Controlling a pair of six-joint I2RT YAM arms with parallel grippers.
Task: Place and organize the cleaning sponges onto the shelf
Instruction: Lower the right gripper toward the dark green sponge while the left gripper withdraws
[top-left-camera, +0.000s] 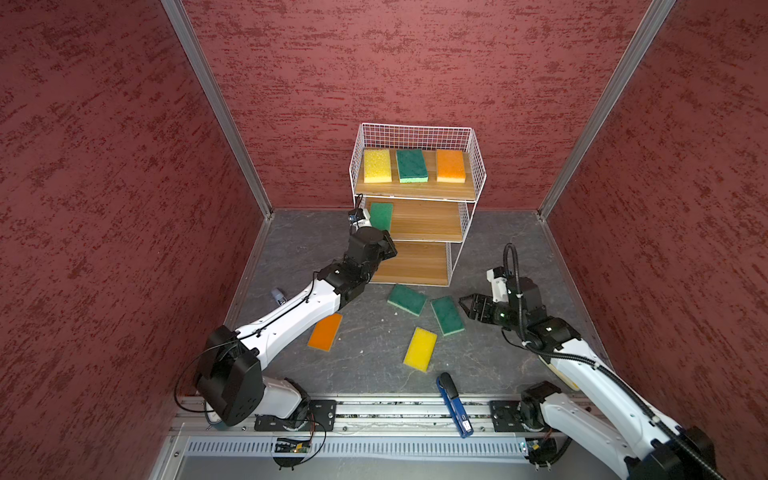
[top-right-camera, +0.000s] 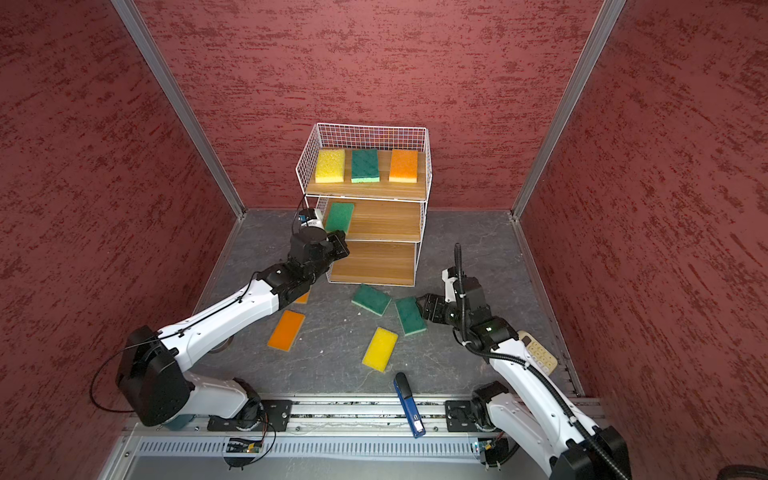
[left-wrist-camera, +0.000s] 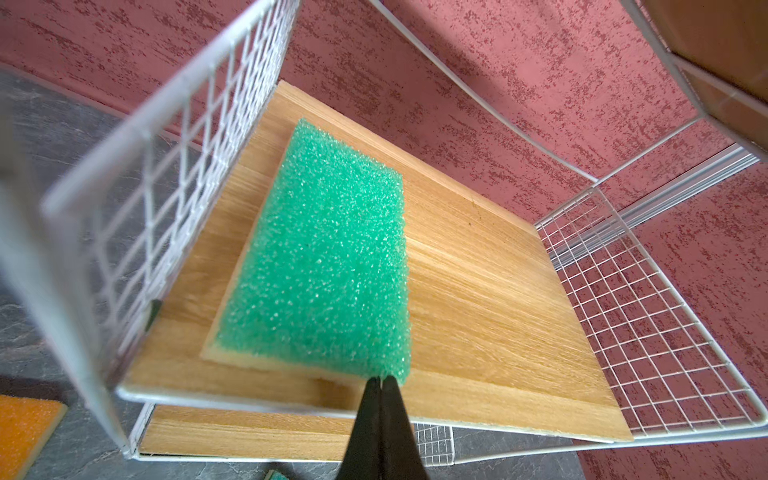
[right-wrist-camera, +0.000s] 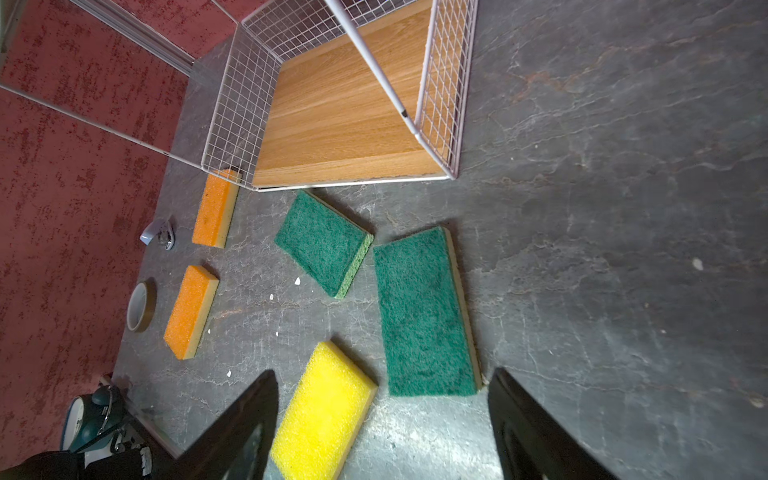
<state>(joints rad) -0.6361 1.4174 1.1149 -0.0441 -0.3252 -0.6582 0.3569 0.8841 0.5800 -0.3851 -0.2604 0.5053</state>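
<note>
Red walls, grey table (top-left-camera: 374, 365); on the shelf (top-left-camera: 415, 137), middle board, a green sponge (left-wrist-camera: 324, 257) lies askew, our left end effector (left-wrist-camera: 380, 381), jaws together, at its corner: shoving, we may skew it further. Our right end effector (right-wrist-camera: 382, 374) gapes empty.

No legible writing in any view
A small white label sits on the blue stapler (top-left-camera: 454, 409), too small to read; the pale keypad (top-right-camera: 540, 357) shows only blurred keys
</note>
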